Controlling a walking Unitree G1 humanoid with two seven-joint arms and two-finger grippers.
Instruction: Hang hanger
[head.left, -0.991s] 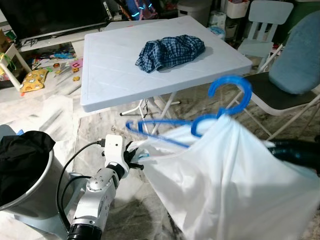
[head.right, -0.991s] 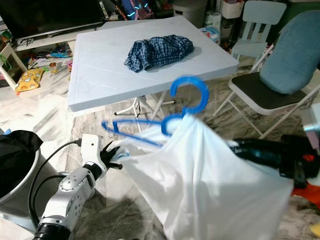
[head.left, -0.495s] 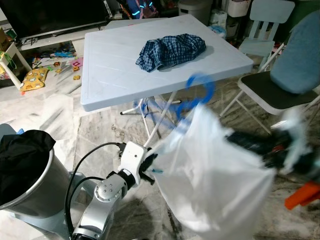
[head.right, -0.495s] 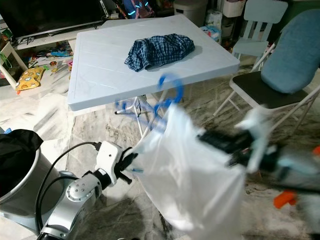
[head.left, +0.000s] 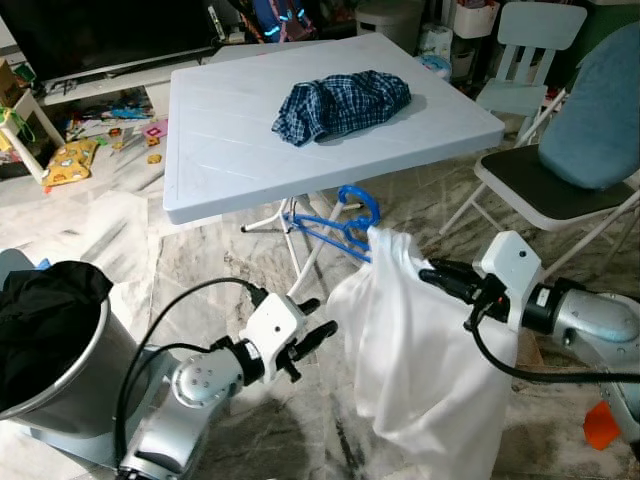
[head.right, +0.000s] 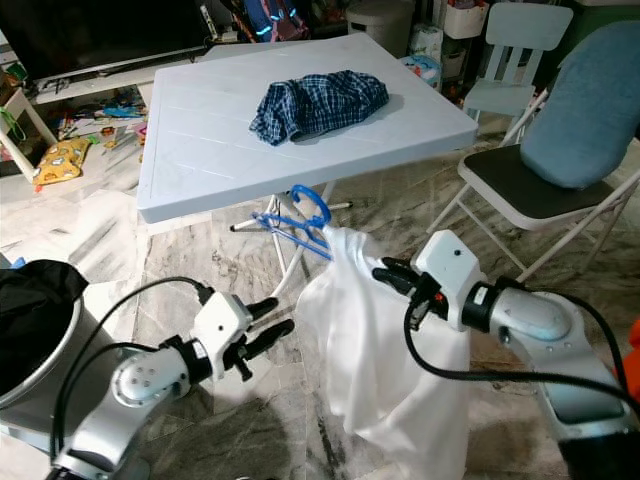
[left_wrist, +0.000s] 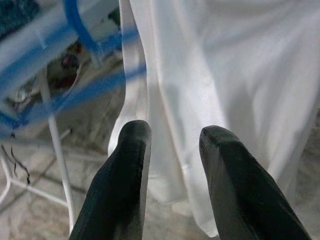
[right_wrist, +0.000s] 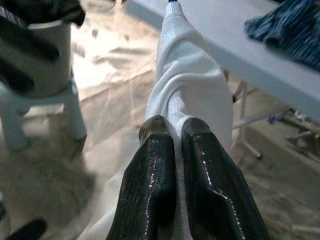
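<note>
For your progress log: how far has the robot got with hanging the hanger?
Done: the white garment is only half on the blue hanger.
In hand: the right gripper pinches the garment's shoulder; the left gripper is open beside it.
Left: the hanger is not hooked onto anything; no rail is visible.

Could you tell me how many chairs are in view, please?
2: a folding chair with a blue cushion to the right of the table, and a white chair behind it. Others may be hidden.

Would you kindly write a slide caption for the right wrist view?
Right gripper pinches the white shirt beside the white table, near a grey bin.
</note>
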